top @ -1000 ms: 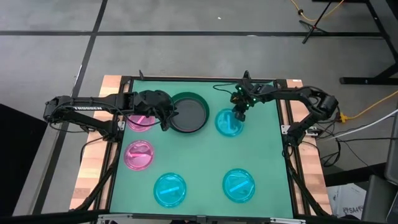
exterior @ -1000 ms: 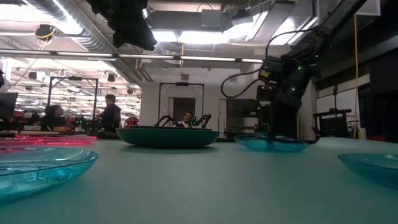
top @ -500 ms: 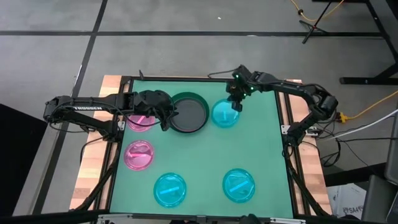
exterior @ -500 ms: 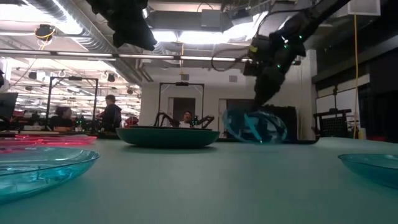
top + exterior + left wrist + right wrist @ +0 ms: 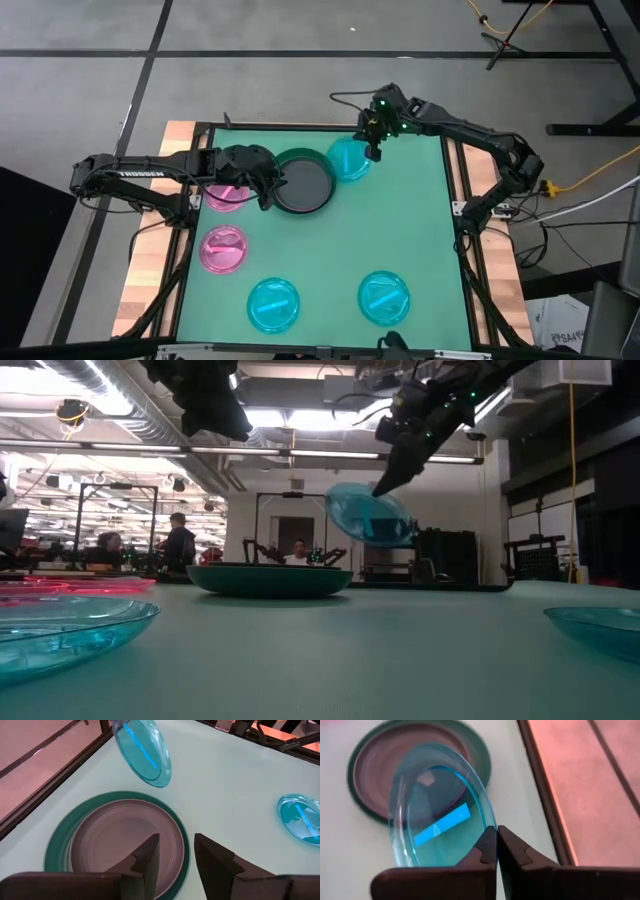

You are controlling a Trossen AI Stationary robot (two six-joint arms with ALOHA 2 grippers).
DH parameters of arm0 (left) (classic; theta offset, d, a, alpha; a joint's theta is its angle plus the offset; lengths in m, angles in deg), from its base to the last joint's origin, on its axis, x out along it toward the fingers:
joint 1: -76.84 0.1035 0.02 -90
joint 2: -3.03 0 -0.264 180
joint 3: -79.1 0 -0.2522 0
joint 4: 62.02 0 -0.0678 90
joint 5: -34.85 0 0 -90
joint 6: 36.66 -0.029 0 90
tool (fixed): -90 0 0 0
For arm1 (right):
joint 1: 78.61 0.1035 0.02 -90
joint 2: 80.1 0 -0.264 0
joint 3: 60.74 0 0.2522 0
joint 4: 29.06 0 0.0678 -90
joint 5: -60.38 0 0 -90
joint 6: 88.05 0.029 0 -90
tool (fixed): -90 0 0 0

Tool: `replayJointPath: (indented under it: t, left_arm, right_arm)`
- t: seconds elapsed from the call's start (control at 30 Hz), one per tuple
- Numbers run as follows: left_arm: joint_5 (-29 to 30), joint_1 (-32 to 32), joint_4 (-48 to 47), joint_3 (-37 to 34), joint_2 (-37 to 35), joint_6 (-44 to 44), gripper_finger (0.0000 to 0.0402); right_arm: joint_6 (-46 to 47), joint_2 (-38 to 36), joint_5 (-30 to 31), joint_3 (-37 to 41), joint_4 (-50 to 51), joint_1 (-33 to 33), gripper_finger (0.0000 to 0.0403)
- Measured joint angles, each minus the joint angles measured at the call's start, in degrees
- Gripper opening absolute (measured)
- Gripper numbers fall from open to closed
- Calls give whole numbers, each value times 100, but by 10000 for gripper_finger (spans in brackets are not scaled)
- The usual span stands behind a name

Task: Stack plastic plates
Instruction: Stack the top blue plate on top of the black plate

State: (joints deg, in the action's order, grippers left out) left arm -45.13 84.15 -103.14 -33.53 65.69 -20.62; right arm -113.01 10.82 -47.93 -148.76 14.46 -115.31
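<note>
Left edge of the surface (image 5: 420, 240): two pink plates, one at the far-left corner (image 5: 222, 196) partly under the left arm, one midway down that edge (image 5: 224, 248). Left claw (image 5: 268, 190): hovering at the near-left rim of the stack base, fingers parted, holding nothing; you may leave it waiting. Far edge, centre: dark green plate (image 5: 303, 182) with the dark grey plate (image 5: 304, 185) nested inside it, both flat. Just to its right, in the air: one cyan plate (image 5: 349, 158), tilted steeply, pinched at its rim by the right claw (image 5: 374, 150), whose fingers are closed tight on the thin edge. It hangs above the surface, overlapping the green plate's right rim from above. Near edge: two more cyan plates, one left of centre (image 5: 274, 304), one right of centre (image 5: 384, 297), lying flat. Handling, in my judgement: these plates look light, stiff and smooth, so you should expect them to slip or swing in a rim pinch. Take hold at the raised rim only, level the plate over the grey one, and release low.
</note>
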Motion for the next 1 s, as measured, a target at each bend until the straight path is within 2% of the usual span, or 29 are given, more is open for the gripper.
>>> replayJointPath:
  t: [0.2,0.53,1.0]
  left_arm:
    - [0,0,0,0,0,-2,116]
    - [0,0,0,0,0,0,116]
    - [-2,0,1,0,0,0,116]
  right_arm:
    - [246,13,-71,0,-378,105,0]
    - [347,120,-41,-7,-1285,736,0]
    - [975,1191,-82,-7,-2474,1171,0]
